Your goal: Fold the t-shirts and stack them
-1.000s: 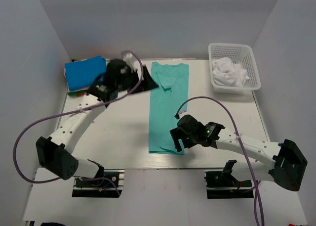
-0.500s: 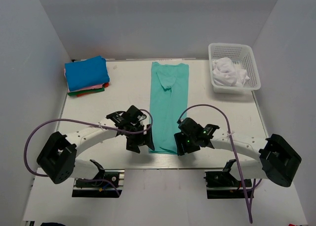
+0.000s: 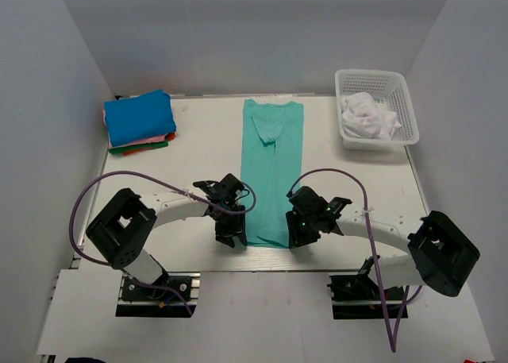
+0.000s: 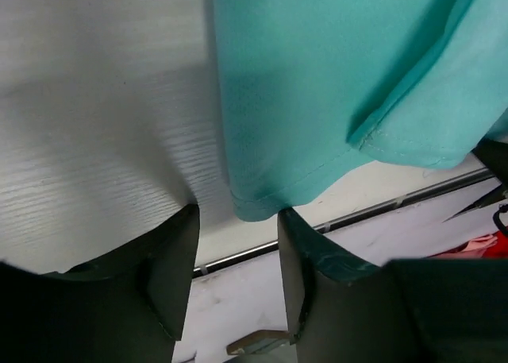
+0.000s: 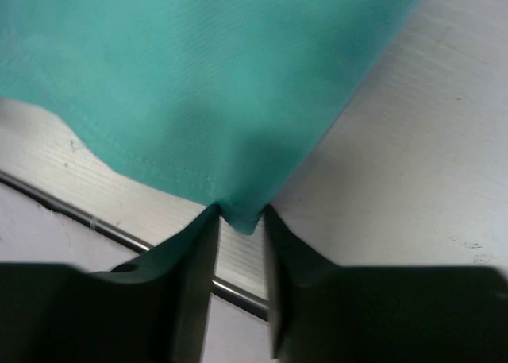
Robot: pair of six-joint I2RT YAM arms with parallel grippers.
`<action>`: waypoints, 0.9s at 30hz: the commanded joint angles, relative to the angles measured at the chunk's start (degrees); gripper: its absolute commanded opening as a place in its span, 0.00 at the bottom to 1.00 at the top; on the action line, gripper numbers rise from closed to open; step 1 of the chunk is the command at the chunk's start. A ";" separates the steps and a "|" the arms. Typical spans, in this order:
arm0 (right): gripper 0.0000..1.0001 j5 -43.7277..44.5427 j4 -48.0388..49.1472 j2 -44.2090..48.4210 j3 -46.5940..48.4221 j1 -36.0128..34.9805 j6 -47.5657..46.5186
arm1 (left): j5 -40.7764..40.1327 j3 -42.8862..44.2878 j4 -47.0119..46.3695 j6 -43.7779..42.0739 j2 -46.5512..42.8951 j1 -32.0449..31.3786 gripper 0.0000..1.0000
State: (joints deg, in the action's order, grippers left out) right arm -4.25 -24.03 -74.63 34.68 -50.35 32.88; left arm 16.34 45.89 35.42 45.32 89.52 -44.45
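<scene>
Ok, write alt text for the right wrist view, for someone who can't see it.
Close-up from the right wrist: the right gripper, its two dark jaws nearly closed, pinches the bottom corner of the teal-green t-shirt. The shirt's hemmed edge runs up to the left over the white table, whose near edge crosses the lower left.

**T-shirts on the worktop**

A teal-green t-shirt [image 3: 270, 168] is laid flat as a long narrow strip, folded lengthwise, collar at the far end and hem at the near edge. A folded stack [image 3: 140, 122] is seen at the far left: bright blue on top, pink and dark green beneath. A crumpled white shirt [image 3: 367, 115] is held in the basket.
</scene>
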 commanded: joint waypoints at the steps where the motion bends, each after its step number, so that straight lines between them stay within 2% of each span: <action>1: 0.31 -0.14 -0.67 -1.39 -1.72 0.69 0.51 | -3.68 -0.36 -2.27 -0.32 1.88 -0.29 0.49; 4: 0.23 -0.06 -1.36 -0.61 -1.63 1.04 0.51 | -3.16 1.12 -2.20 -0.32 3.38 -0.29 0.38; 5: 0.21 0.03 -1.46 -0.95 -1.63 0.95 0.60 | -3.15 1.65 -2.20 -0.32 3.91 -0.99 0.30; 7: 0.15 0.03 -1.63 -0.52 -1.54 0.87 0.51 | -2.45 1.66 -1.58 -0.32 3.91 -1.52 0.22; 8: 0.12 -0.14 -1.46 -0.34 -1.37 0.87 0.34 | -2.45 1.66 -1.58 -0.32 3.22 -2.04 0.09; 9: 0.08 -0.32 -1.37 -0.25 -1.37 0.95 0.43 | -2.45 1.66 -1.58 -0.32 3.21 -2.05 0.01; 10: 0.01 -0.84 -1.46 -0.08 -1.28 0.78 -0.01 | -3.15 2.18 -0.89 -0.32 2.51 -2.05 0.00; 11: 0.00 -1.02 -1.46 0.01 -1.02 0.95 -0.01 | -3.68 2.19 -0.88 -0.32 2.51 -2.05 0.00; 14: 0.00 -1.11 -2.07 0.71 0.73 0.78 -0.71 | -4.30 4.03 -0.18 -0.32 1.10 -2.05 0.00; 21: 0.00 8.28 -6.90 3.35 7.94 0.95 -1.68 | -5.87 11.76 2.37 0.21 -2.06 -2.05 0.00; 27: 0.00 14.70 -10.51 -1.47 15.32 1.92 -3.26 | -10.88 20.19 7.91 0.21 -0.32 -0.91 0.00</action>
State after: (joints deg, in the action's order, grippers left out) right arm 4.82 -31.29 -73.84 45.74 -49.17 31.05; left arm 9.72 62.19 40.16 45.52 90.54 -45.87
